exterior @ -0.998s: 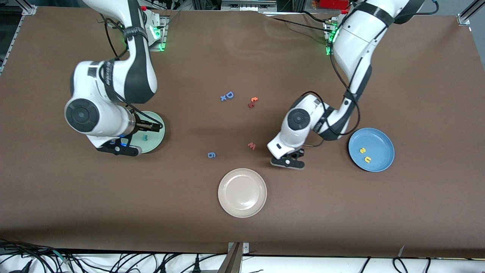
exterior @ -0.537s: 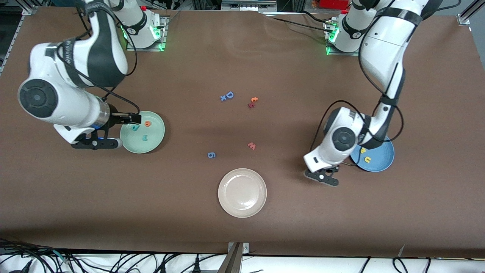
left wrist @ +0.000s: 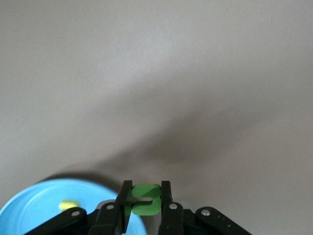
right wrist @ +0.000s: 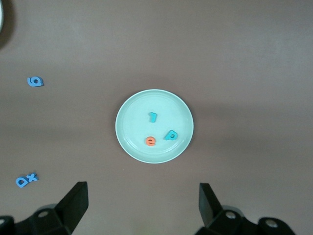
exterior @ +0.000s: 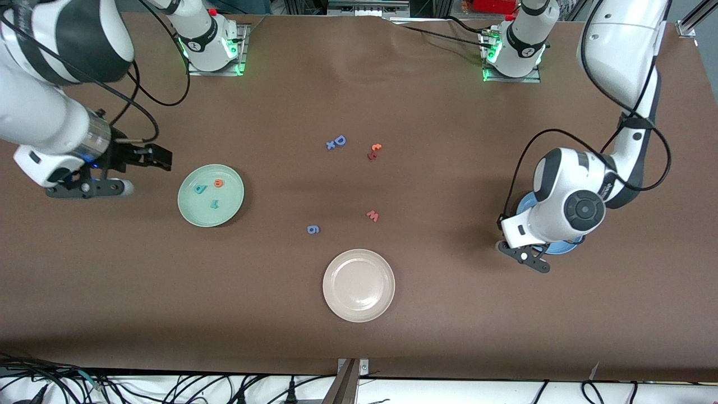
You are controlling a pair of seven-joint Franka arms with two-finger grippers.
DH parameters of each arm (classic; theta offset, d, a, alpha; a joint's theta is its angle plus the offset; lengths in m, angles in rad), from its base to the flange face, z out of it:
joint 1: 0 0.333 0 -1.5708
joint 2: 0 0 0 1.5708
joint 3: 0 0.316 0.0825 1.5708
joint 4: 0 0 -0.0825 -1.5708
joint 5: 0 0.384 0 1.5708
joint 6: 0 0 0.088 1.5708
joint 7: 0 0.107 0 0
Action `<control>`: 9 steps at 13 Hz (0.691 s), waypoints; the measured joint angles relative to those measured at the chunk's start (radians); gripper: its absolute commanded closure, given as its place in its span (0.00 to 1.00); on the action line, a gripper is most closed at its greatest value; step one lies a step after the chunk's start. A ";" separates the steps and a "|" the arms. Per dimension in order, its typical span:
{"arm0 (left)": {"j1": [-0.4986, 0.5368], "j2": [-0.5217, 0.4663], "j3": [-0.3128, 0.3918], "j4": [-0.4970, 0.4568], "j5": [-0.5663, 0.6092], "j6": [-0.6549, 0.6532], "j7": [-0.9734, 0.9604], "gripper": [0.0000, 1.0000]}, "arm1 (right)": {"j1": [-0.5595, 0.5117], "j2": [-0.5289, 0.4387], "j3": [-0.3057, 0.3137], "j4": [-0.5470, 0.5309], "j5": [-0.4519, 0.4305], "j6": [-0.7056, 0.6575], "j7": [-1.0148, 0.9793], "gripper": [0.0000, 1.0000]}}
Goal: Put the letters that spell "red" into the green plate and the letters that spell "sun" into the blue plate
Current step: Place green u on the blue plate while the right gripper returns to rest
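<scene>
The green plate (exterior: 210, 194) holds a teal "d" (exterior: 199, 189), an orange "e" (exterior: 218, 182) and a teal "r" (exterior: 214, 204). In the right wrist view the green plate (right wrist: 154, 126) shows the "r" (right wrist: 153, 116), "e" (right wrist: 151, 141) and "d" (right wrist: 171, 135). My right gripper (exterior: 160, 158) hangs open and empty beside that plate, toward the right arm's end; its jaws (right wrist: 142, 187) stand wide apart. My left gripper (left wrist: 146, 186) is shut on the green "n" (left wrist: 146, 199) over the rim of the blue plate (left wrist: 49, 205), where a yellow letter (left wrist: 68, 204) lies. The left wrist hides most of the blue plate (exterior: 562, 247).
A beige-white plate (exterior: 359, 285) lies near the front camera at mid-table. Loose letters lie in the middle: a blue "D" with an "x" (exterior: 336, 142), orange-red pieces (exterior: 374, 151), a pink-red "w" (exterior: 373, 215) and a blue "g" (exterior: 313, 229).
The left arm has swung from beside the "w" to over the blue plate, still shut. The right arm has drawn back off the green plate, uncovering its three letters.
</scene>
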 measured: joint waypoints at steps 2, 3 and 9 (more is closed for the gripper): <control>0.020 -0.031 0.005 -0.051 0.000 0.000 0.040 0.79 | -0.101 -0.068 0.081 -0.046 -0.008 0.008 0.000 0.00; 0.027 -0.038 0.016 -0.072 0.000 0.000 0.067 0.79 | -0.136 -0.097 0.109 -0.060 -0.011 0.010 0.000 0.00; 0.087 -0.052 0.057 -0.141 0.000 0.001 0.177 0.79 | -0.178 -0.192 0.075 -0.117 -0.010 0.067 -0.006 0.00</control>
